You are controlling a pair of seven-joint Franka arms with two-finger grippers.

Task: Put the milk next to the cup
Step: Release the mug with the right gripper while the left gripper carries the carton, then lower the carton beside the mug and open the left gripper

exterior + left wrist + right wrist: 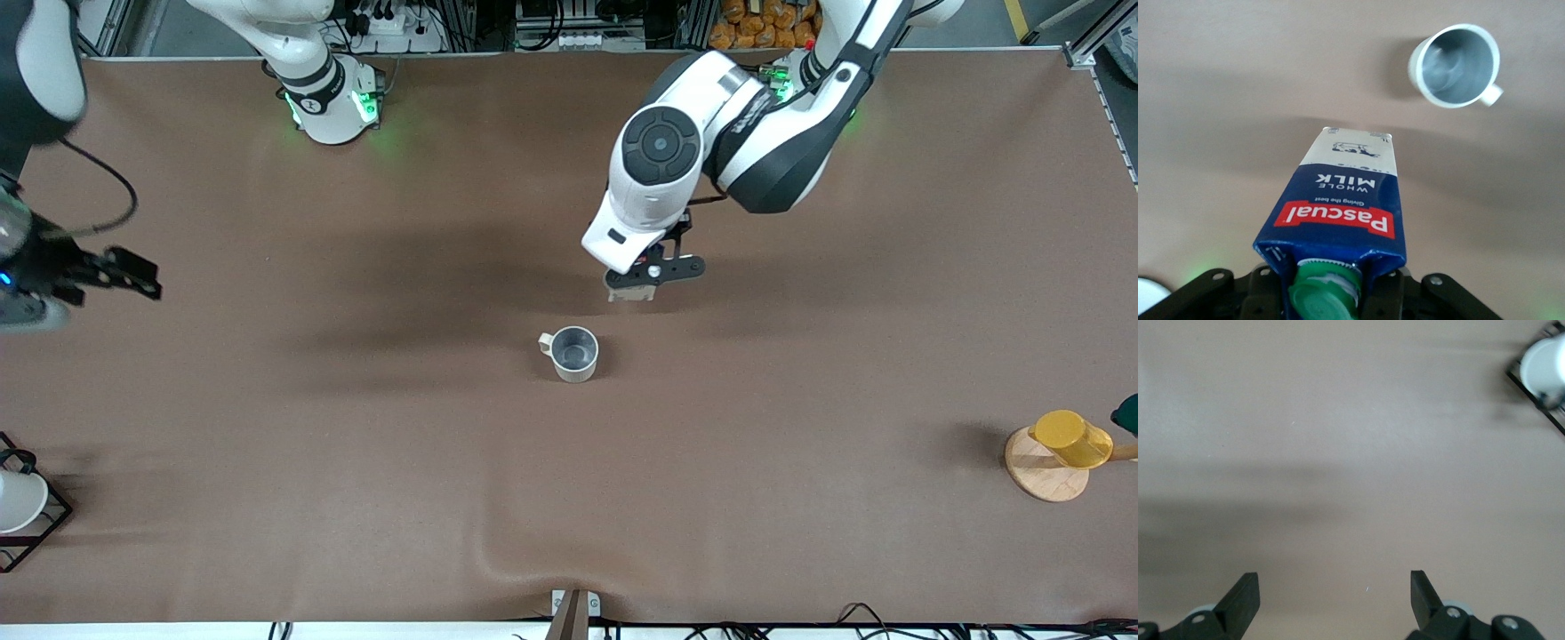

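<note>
Left gripper point(1328, 293) is clamped on the Pascal whole milk carton point(1338, 207), gripping up near the green screw cap point(1323, 293), fingers either side of the gable top. Carton hangs over bare brown surface point(356, 444) at the middle of the table; from the wrist view its base looks off the surface or just about to land, can't tell which. The grey mug point(573, 353) sits close to the spot under the carton, a bit nearer the front camera, upright, empty, handle pointing toward the right arm's end. Clear gap between carton and mug right now. Risks from here: grip is high on the carton, so if it's let go before the base is flat it'll tip, possibly onto the mug; the carton appears slightly tilted in the wrist view, which makes that worse. Coming down too close could also nudge the mug. Right gripper point(133, 274) is moving over the right arm's end of the surface, jaws spread wide, nothing in them. White cup in its black wire frame point(20, 502) and yellow cup point(1071, 438) on a wooden disc point(1040, 471) are well apart, out of the way.
</note>
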